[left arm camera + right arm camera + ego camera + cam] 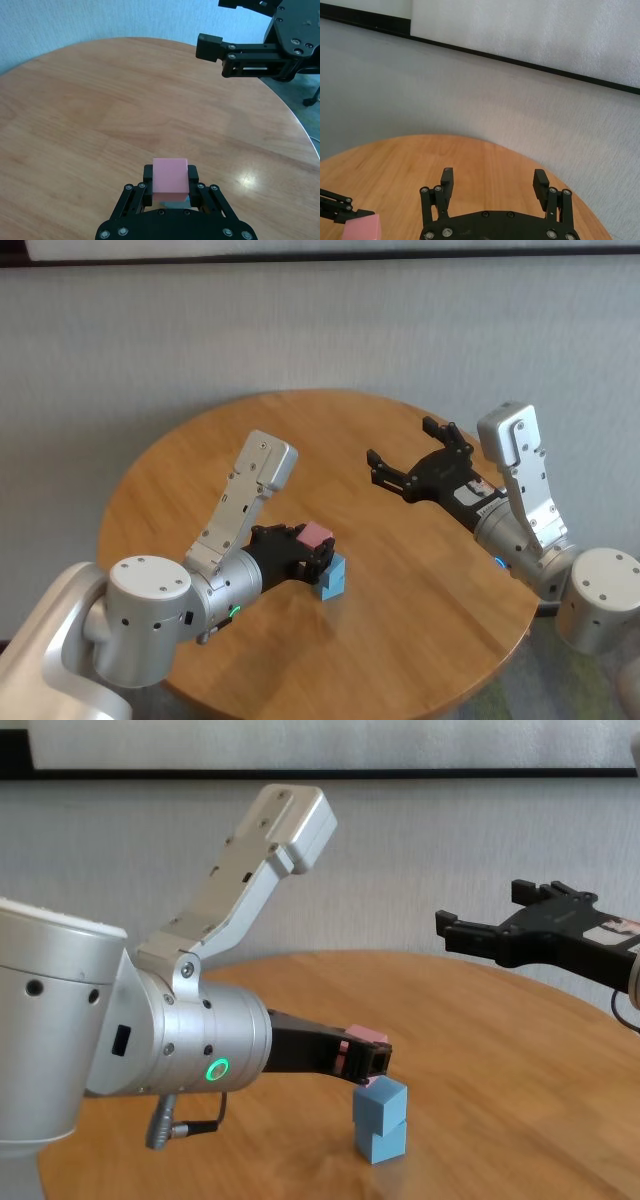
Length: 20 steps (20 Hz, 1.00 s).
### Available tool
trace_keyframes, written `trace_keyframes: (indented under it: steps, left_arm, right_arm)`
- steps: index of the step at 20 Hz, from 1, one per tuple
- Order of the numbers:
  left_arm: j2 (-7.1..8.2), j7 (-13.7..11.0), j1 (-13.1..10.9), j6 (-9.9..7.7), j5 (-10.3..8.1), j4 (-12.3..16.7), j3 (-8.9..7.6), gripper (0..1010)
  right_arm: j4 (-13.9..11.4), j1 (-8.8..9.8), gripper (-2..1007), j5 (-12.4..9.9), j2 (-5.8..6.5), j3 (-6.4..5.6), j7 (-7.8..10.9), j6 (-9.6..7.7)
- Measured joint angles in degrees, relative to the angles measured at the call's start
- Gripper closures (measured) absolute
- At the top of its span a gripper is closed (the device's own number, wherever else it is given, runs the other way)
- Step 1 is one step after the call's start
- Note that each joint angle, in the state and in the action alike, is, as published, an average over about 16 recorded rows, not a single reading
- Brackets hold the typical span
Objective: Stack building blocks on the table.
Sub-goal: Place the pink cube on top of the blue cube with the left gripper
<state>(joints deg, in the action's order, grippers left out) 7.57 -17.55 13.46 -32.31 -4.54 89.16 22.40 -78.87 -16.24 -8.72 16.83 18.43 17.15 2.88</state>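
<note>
Two light blue building blocks stand stacked on the table (200, 460), the upper one (380, 1102) on the lower one (381, 1141). The stack also shows in the head view (333, 578). My left gripper (318, 545) is shut on the pink block (316, 533) and holds it just above the stack, slightly toward the robot's left in the chest view (362, 1038). The left wrist view shows the pink block (170, 175) between the fingers. My right gripper (400, 440) is open and empty, hovering above the table's right side.
A grey wall stands behind the round table. The table's edge curves close behind the right gripper (493, 176). Bare wood (100, 100) lies beyond the left gripper and between the two arms.
</note>
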Motion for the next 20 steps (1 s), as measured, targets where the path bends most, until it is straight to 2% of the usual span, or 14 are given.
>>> trace_keyframes:
  steps: [12,20]
  left_arm:
    - [-0.02,-0.86,0.78,0.06,-0.84,-1.35,0.84,610]
    - [-0.06,-0.92,1.46,-0.72,-1.45,-2.44,1.25,610]
  right_arm:
    - [0.00,0.00,0,0.00,0.00,0.00,0.00,0.00]
    - [0.00,0.00,0,0.00,0.00,0.00,0.00,0.00]
